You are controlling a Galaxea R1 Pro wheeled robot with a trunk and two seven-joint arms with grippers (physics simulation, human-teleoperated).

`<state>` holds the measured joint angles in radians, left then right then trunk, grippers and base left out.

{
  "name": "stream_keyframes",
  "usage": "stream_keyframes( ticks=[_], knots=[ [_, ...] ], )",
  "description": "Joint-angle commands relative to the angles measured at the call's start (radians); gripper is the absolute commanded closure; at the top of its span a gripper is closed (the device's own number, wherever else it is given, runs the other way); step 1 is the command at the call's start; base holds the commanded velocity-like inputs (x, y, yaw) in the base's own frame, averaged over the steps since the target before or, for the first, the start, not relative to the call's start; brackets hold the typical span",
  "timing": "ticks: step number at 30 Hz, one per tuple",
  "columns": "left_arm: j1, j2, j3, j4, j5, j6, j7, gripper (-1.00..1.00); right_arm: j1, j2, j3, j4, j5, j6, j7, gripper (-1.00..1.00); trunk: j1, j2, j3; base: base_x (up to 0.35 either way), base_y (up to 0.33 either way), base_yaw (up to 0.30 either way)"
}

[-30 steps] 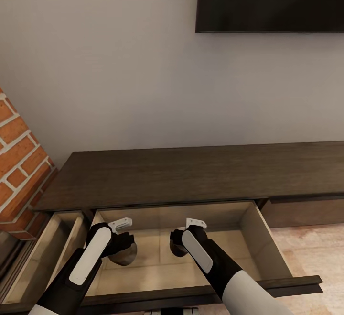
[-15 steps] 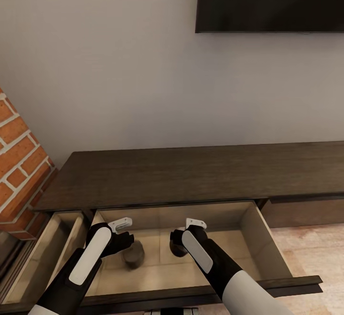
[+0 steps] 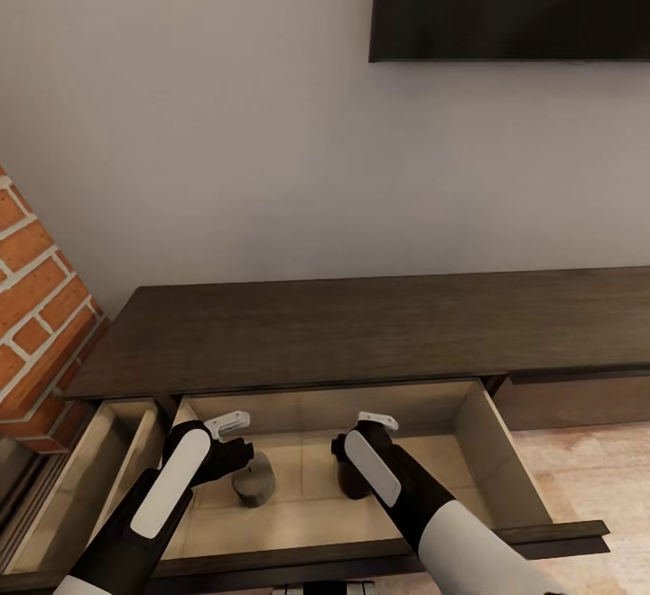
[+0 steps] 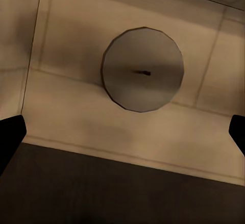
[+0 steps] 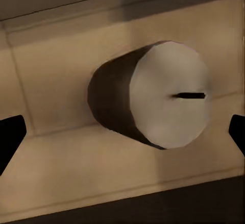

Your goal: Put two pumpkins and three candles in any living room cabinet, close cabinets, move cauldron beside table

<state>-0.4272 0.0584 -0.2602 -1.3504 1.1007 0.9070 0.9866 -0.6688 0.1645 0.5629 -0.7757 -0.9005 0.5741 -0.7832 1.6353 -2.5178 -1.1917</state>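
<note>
The long, low, dark-brown wood cabinet (image 3: pixel 361 333) stands against a pale wall. One of its drawers (image 3: pixel 501 460) is pulled out, and the inside is pale wood. A black screen (image 3: pixel 510 1) hangs on the wall above. Red bricks (image 3: pixel 32 306) show at the left side.

Two short, stubby grey-brown candles are inside the open drawer, the left one standing on its floor and the right one tilted. The left candle (image 3: pixel 254 478) is just beside the left gripper (image 3: pixel 242 455). In the left wrist view, its round grey top (image 4: pixel 143 69) with a small dark wick faces the camera. The left gripper's fingers (image 4: pixel 10 137) sit far apart at the two edges of that view, so they are open. They hold nothing, and the candle is apart from them.

The right candle (image 3: pixel 352 478) is partly hidden behind the right gripper (image 3: pixel 357 469) in the head view. In the right wrist view, it shows a dark brown side and a pale top (image 5: pixel 158 99) with a wick. The right gripper's fingers (image 5: pixel 10 134) are also wide apart at the edges of that view. They are open too, and they do not touch the candle.

The two candles are near each other, with a gap between them. Another drawer (image 3: pixel 81 478) is open at the far left.
</note>
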Motion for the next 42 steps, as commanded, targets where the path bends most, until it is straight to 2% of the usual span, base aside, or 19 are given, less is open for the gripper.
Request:
stream_keyframes(
  ticks=[1,4,8,12,42],
  knots=[
    [-0.001,0.001,-0.002,-0.001,0.009,0.001,0.010,-1.00,-0.002,0.000,0.003,0.000,-0.008,0.002,-0.010,-1.00,0.000,0.000,-0.001,0.000,0.000,0.000],
    [-0.001,0.000,-0.002,-0.001,0.009,0.001,0.010,-1.00,-0.003,0.000,0.003,0.002,-0.011,0.001,-0.011,-1.00,0.000,0.000,-0.001,0.000,0.000,0.000],
    [-0.001,0.001,-0.002,-0.001,0.009,0.001,0.010,-1.00,-0.003,0.000,0.003,0.004,-0.012,0.002,0.032,-1.00,0.000,0.000,-0.001,0.000,0.000,0.000],
    [-0.001,0.001,-0.002,-0.001,0.008,0.001,0.010,-1.00,-0.003,0.000,0.003,0.004,-0.011,0.003,0.042,-1.00,0.000,0.000,-0.001,0.000,0.000,0.000],
    [-0.004,-0.004,0.006,-0.001,0.013,0.007,0.024,-1.00,-0.003,-0.001,0.003,0.006,-0.016,0.016,0.044,-1.00,-0.014,0.007,0.115,-0.021,0.000,0.000]
  ],
)
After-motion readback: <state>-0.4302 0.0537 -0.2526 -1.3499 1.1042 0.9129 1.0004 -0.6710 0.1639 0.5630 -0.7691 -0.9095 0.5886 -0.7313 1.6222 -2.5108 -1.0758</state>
